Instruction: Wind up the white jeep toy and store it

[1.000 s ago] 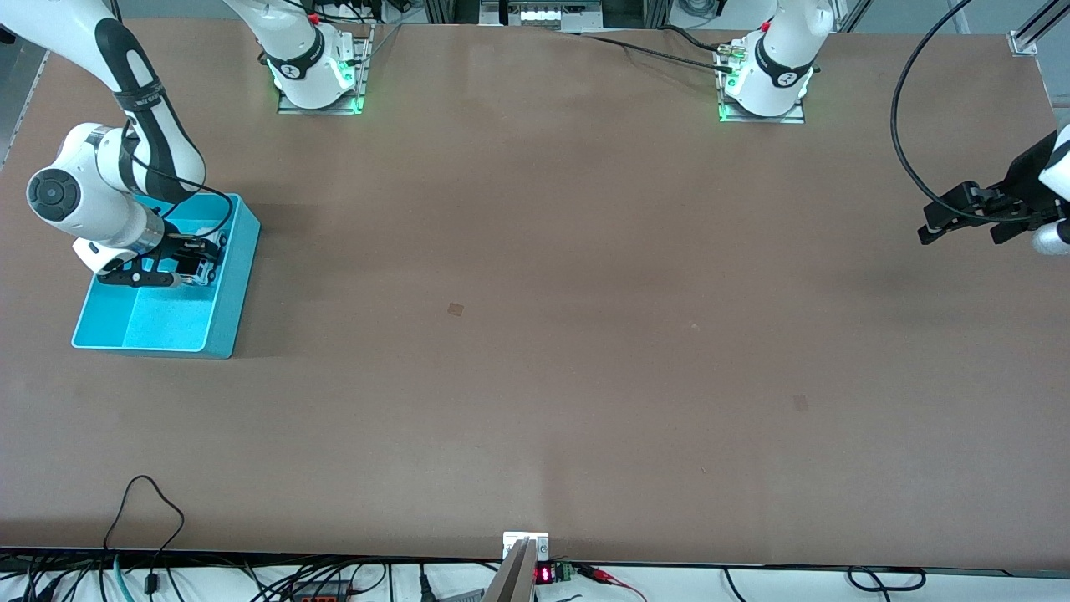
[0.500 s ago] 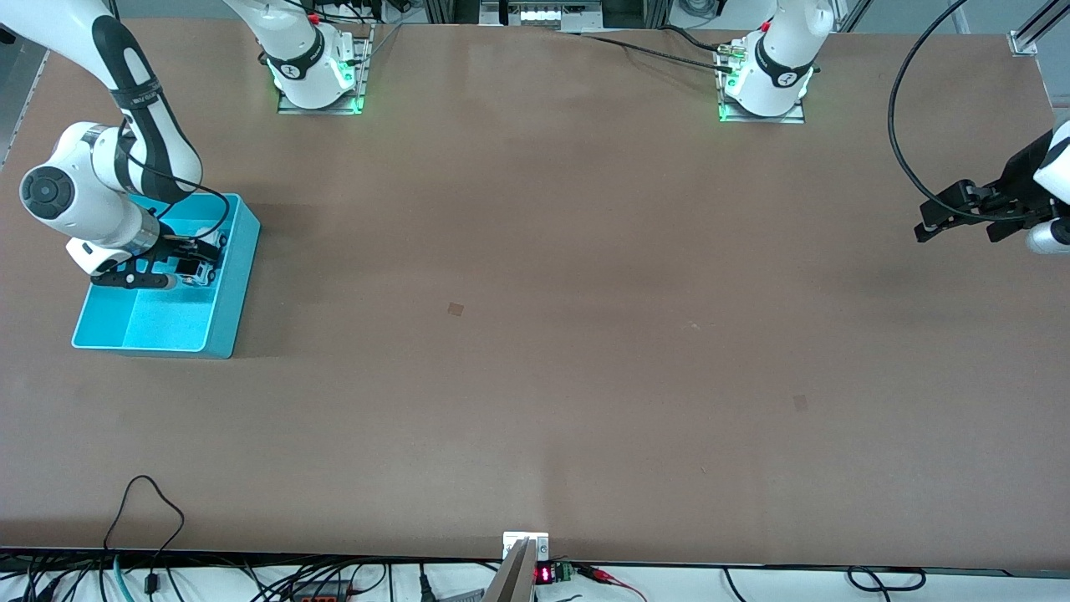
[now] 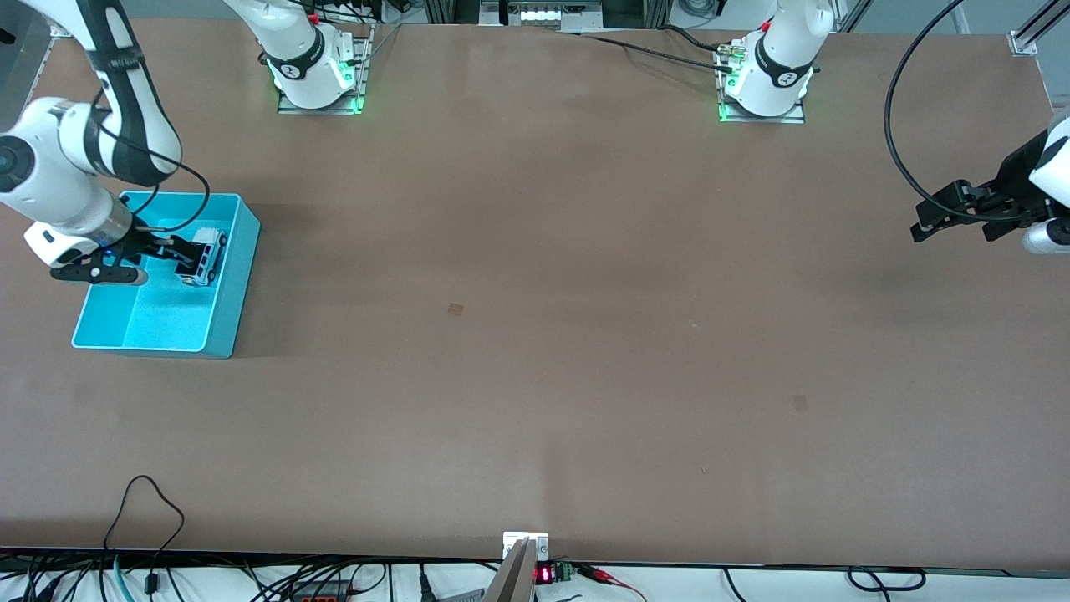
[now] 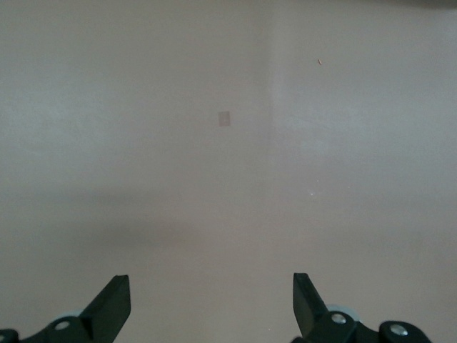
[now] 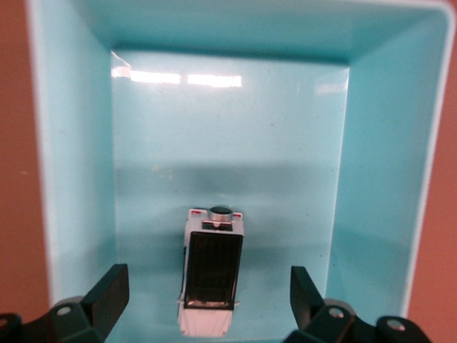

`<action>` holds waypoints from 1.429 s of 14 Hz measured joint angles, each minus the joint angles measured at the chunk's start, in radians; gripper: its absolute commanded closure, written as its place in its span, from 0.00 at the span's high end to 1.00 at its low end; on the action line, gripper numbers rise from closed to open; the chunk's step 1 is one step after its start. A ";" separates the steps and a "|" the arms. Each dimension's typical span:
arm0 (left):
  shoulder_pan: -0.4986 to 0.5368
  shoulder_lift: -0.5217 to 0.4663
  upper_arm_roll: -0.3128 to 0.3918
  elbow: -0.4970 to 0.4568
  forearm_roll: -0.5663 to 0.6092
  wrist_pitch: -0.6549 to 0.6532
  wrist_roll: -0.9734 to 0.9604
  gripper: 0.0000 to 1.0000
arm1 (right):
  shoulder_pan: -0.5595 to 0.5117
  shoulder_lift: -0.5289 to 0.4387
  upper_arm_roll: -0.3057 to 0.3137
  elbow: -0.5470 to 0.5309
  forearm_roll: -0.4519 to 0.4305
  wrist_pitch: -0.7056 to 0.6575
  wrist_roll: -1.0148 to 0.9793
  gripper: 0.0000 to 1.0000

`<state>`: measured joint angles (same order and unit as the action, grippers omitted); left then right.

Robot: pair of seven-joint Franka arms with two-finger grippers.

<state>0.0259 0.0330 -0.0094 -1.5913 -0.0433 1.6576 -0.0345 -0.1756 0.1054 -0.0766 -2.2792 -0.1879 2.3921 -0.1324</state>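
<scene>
The right gripper [image 3: 163, 251] hangs released over the teal bin [image 3: 238, 280] at the middle left of the front view, fingers spread apart. Between them, untouched, the white jeep toy [image 5: 212, 280] sits on the bin floor. The left gripper [image 3: 929, 224] waits with fingers wide apart over the bare table [image 3: 585, 334] at the right edge.

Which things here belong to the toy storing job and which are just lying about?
Part of the job:
- white jeep toy, lying in the teal bin
- right hand, open, over the bin and the toy

Not part of it:
- left hand, open, waiting over bare table at the left arm's end
- cables at the table's near edge
</scene>
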 measured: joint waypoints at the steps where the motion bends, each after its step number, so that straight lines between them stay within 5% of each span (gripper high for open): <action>1: 0.000 0.000 -0.001 0.000 0.000 0.000 0.000 1.00 | 0.001 -0.026 0.017 0.025 0.000 -0.055 0.000 1.00; 6: 0.000 0.000 -0.001 0.000 0.000 -0.001 0.000 1.00 | 0.018 -0.109 0.093 0.250 0.056 -0.390 0.010 1.00; 11: 0.000 0.000 -0.010 0.000 0.000 -0.001 0.000 1.00 | 0.029 -0.138 0.114 0.435 0.064 -0.585 0.018 1.00; 20: 0.000 -0.001 -0.018 0.000 0.000 -0.003 0.000 1.00 | 0.052 -0.107 0.092 0.637 0.189 -0.755 0.018 1.00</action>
<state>0.0261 0.0324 -0.0270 -1.5909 -0.0433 1.6547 -0.0344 -0.1231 -0.0014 0.0154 -1.6425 0.0006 1.6372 -0.1145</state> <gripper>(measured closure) 0.000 0.000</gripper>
